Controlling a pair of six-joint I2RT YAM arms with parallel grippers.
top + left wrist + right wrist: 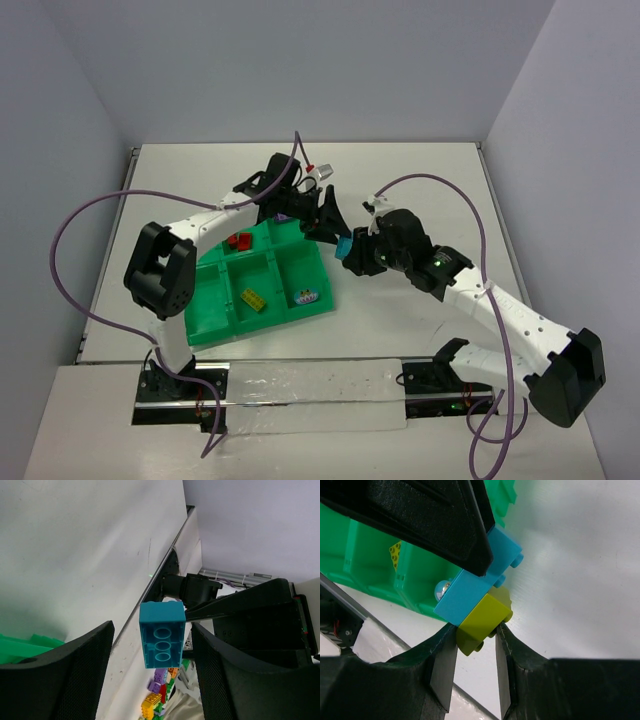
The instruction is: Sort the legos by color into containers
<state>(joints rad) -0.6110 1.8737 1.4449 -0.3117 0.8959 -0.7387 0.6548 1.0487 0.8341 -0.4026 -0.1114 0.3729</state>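
1. Legos first: a blue lego (pixel 161 641) and a yellow-green lego (pixel 482 617) are stuck together as one little stack. The stack is up off the tabletop (pixel 420 190), just past the right edge of the green tray (pixel 205 300).
2. The right gripper (pixel 474 632) is clamped on the yellow-green lego, with a finger pressed on either side of it. The blue one sticks out past the fingertips.
3. The left gripper (pixel 151 630) is spread wide, with the blue lego sitting between its two fingers. In the left wrist view we see a gap on both sides, so it isn't pinching anything. That view looks straight at the hollow underside of the blue brick, with its three round tubes.
4. In the right wrist view one black finger (pixel 430 520) of the left gripper crosses in front of the blue lego. We can't tell from there whether it touches.
5. In the tray, a couple of red legos (pixel 238 241) lie in a far-row compartment, partly tucked under the left arm. A yellow lego (pixel 253 299) lies in the middle compartment of the near row.
6. The near-row compartment on the right has something small and multicoloured (pixel 307 297) in it. It's too tiny for us to say what it is.
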